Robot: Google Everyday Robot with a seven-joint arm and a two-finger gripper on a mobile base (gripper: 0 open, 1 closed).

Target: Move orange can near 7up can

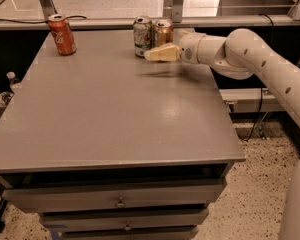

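On my screen the pincer [152, 54] hangs just above the counter [115, 119] near its far edge. It points left, with one pale tip low in front of the two cans that stand there. Seen side-on it is two spread cream fingers, the far one mostly hidden behind the orange can. It casts a faint shadow on the grey top right below it (so it is raised, not resting).

Just behind the near finger stands the orange can [164, 31], upright, with its lower part hidden by the pincer. I cannot tell whether the two touch. The 7up can [142, 34] is upright directly to the orange can's left. The pair are side by side, touching or very nearly so.

The white arm [250, 54] reaches in from the right edge of the view, level with the cans. Well apart from the pair, at the far left corner of the counter, stands a red cola can [62, 34], also upright. Below the near edge of the counter are drawers [120, 202] with small knobs.
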